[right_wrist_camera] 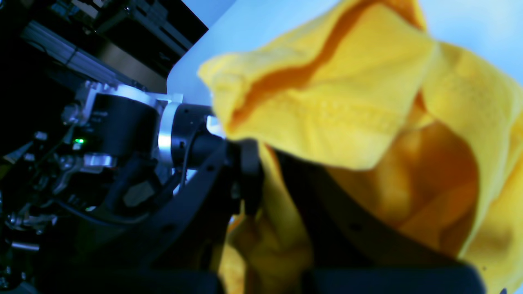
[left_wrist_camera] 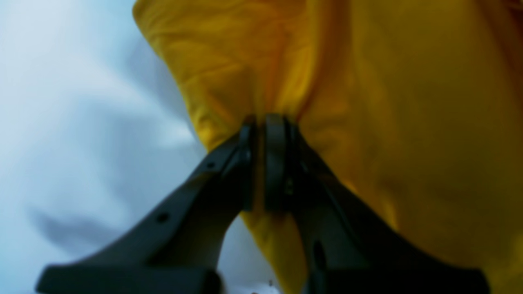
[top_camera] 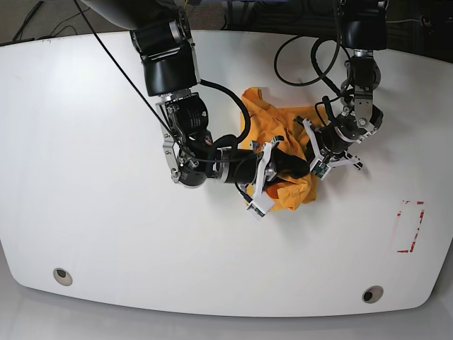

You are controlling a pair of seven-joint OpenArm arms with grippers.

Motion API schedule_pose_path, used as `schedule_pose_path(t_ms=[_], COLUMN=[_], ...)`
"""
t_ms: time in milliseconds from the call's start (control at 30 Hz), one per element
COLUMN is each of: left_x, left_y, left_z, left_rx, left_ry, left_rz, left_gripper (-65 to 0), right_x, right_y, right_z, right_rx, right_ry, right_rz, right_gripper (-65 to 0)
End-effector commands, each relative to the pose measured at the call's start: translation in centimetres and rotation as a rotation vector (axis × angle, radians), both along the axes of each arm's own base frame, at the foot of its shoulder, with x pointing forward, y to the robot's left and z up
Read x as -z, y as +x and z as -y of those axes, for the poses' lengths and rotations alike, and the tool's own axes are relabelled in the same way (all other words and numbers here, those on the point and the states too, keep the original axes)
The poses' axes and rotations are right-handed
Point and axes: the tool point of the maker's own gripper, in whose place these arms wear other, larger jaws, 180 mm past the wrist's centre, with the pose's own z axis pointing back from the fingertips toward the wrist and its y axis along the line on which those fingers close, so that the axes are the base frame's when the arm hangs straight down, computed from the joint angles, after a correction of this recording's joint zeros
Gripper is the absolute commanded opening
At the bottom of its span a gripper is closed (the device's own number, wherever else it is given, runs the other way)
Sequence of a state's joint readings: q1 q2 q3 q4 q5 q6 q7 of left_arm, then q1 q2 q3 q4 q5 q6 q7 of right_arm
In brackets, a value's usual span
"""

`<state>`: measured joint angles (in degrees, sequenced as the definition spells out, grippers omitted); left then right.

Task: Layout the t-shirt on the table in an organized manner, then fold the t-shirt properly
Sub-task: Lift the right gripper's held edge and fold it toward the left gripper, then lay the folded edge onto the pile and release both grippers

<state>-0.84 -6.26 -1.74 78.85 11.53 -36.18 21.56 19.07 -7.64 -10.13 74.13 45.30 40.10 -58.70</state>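
Both hands are clamped on the shirt (top_camera: 283, 152): the left hand (left_wrist_camera: 263, 122) pinches a gathered fold, the right hand (right_wrist_camera: 261, 163) bites into bunched cloth. Between them it sits crumpled mid-surface (top_camera: 106, 234), likely gripped so the arms can draw it apart and spread it flat.

T-shirt (top_camera: 283, 134): thin wrinkly yellow cloth, matt. Table (top_camera: 92, 212): smooth glossy white. Fingers (left_wrist_camera: 274, 155): matt black plastic.

the t-shirt (top_camera: 283, 152) is bunched, so its neck label is hidden. the left wrist view is blurred; the right gripper (right_wrist_camera: 261, 179) is half covered by cloth.
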Motion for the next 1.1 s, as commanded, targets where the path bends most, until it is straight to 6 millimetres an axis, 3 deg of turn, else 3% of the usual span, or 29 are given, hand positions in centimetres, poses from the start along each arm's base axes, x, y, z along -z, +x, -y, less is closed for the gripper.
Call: schedule_pose_path(t_ms=[0, 333, 500, 733, 1067], left_x=[1.6, 1.1, 1.0, 0.5, -0.7], left_y=[-1.6, -1.6, -1.6, -1.4, -1.3], left_z=[0.0, 0.9, 0.9, 1.0, 1.8], left_rx=[0.055, 0.066, 0.066, 0.071, 0.080], left_ry=[0.078, 0.018, 0.017, 0.019, -0.017], left_rz=[-0.076, -0.022, -0.019, -0.005, 0.028], left_gripper=[-62.7, -62.7, -62.7, -62.7, -62.7], right_x=[-2.7, -1.9, -1.6, -1.7, -2.4], right_y=[1.3, 4.2, 4.6, 4.5, 3.8], right_z=[-0.6, 4.9, 6.0, 5.6, 3.1], right_rx=[0.024, 0.136, 0.146, 0.141, 0.102], right_ry=[0.071, 0.017, -0.007, -0.001, 0.033], right_rz=[0.051, 0.064, 0.068, 0.068, 0.068], right_gripper=[-65.0, -65.0, -65.0, -65.0, -65.0])
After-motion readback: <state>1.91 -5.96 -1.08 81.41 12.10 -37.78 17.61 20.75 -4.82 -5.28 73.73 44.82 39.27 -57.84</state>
